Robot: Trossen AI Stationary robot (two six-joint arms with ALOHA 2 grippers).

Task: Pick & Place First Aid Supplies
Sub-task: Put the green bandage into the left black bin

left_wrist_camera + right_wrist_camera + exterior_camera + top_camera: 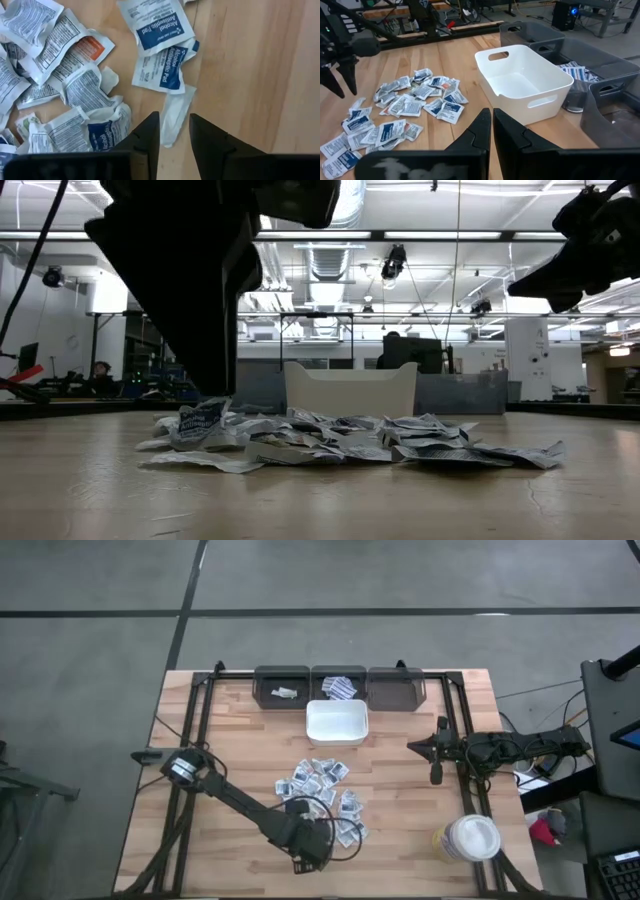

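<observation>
Sachets [322, 790] of first aid supplies lie heaped on the wooden desk [250, 740], just in front of a white bin [337, 723]. At the pile's near edge, the left hand [174, 131] straddles a slim white sachet [176, 114], fingers apart. The right hand [492, 125] waits well off to the side, fingers together, holding nothing.

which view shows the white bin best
The right wrist view: the white bin is right of centre, showing its handle cutouts and empty inside. The high view shows only its top outline, the low view one side wall, the left wrist view nothing.
</observation>
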